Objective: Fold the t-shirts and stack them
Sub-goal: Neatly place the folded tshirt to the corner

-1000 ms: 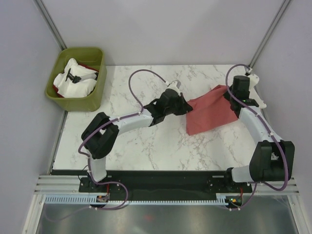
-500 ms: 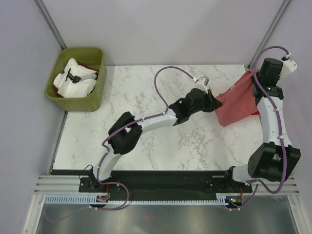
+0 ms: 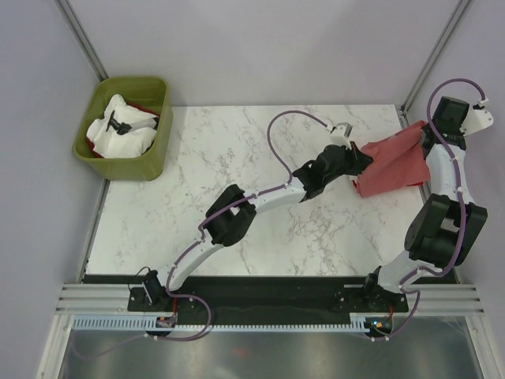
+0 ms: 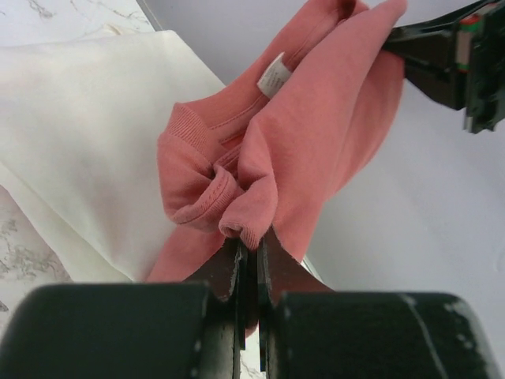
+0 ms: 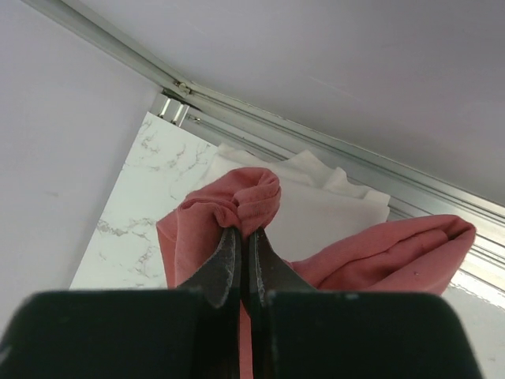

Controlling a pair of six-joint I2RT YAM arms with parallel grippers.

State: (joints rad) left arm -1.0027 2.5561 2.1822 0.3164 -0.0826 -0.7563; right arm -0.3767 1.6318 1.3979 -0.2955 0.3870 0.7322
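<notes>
Left arm (image 3: 260, 197) stretched far right, right arm (image 3: 443, 170) folded upright, left claw (image 4: 251, 243) and right claw (image 5: 243, 237) each clenched on salmon-red t-shirt (image 3: 390, 162), cloth slung between them.

A robot test cell: plain grey panel walls (image 3: 276, 47), aluminium frame posts (image 3: 80, 35), a marble-patterned table (image 3: 221, 150).

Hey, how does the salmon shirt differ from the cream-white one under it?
Colour: the salmon shirt is dusty red, the cream-white shirt pale. Pose: the salmon shirt is bunched, pinched by the left gripper and right gripper; the cream-white shirt lies flat on the table, no gripper on it. Both are soft cloth.
</notes>
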